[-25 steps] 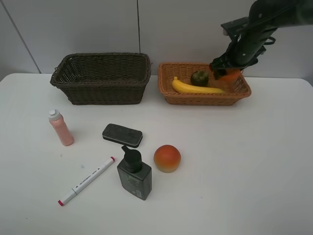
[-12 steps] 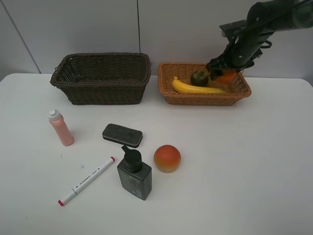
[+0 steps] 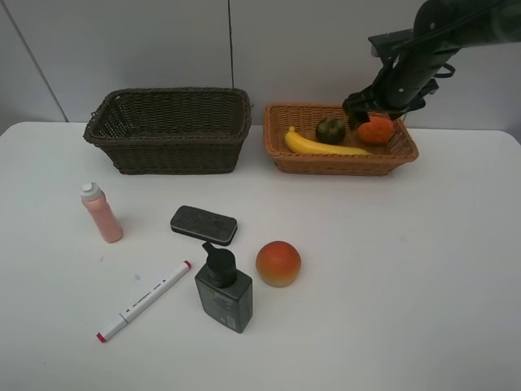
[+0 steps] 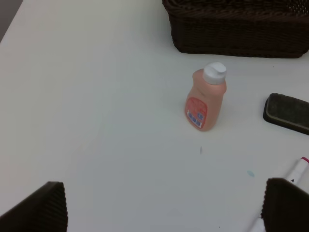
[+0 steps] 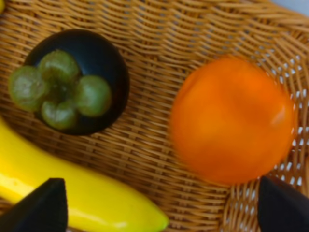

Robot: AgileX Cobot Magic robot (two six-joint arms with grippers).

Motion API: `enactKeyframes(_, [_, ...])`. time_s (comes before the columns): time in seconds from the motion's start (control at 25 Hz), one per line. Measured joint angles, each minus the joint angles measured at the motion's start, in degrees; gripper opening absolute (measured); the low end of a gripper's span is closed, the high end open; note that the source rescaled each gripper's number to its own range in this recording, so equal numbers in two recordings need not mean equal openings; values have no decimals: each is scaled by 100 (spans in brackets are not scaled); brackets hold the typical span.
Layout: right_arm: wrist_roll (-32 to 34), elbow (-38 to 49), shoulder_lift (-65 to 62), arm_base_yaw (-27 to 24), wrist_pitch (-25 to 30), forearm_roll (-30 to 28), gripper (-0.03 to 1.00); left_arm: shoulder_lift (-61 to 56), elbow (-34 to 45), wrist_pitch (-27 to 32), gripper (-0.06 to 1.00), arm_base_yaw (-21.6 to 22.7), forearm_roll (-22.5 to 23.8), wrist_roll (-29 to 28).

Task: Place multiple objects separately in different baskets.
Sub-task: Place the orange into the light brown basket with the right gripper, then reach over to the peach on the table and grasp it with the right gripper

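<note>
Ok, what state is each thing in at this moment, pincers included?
Left pincer: open, over bare table.
Right pincer: open, above the orange.
Orange: in tan basket, not gripped.
Banana: lying in tan basket.
Mangosteen: in tan basket.
Dark basket: nothing seen inside.
Peach: on table.
Pink bottle: upright, cap on.
Pump bottle: upright on table.
Eraser: flat on table.
Marker: lying on table.

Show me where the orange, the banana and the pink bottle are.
orange (image 5: 231, 121), right wrist view, middle of its skin.
banana (image 3: 326, 147), exterior high view, middle of its curve.
pink bottle (image 4: 206, 104), left wrist view, middle of its body.
</note>
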Motion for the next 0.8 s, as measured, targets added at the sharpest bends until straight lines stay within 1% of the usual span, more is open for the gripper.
enactKeyframes(0.16, [0, 0, -347, 17, 380, 0, 100, 0, 0, 0, 100, 0, 0, 0])
enactKeyframes(0.24, [-18, 0, -544, 48, 683, 0, 100, 0, 0, 0, 100, 0, 0, 0])
enactKeyframes(0.36, [-246, 0, -876, 186, 1238, 0, 100, 0, 0, 0, 100, 0, 0, 0])
enactKeyframes(0.68, [-1386, 0, -1698, 749, 2691, 12, 100, 0, 0, 0, 100, 0, 0, 0])
enactKeyframes(0.76, [-1739, 0, -1804, 900, 3035, 130, 100, 0, 0, 0, 100, 0, 0, 0])
enactKeyframes(0.8, [-1898, 0, -1834, 960, 3114, 226, 100, 0, 0, 0, 100, 0, 0, 0])
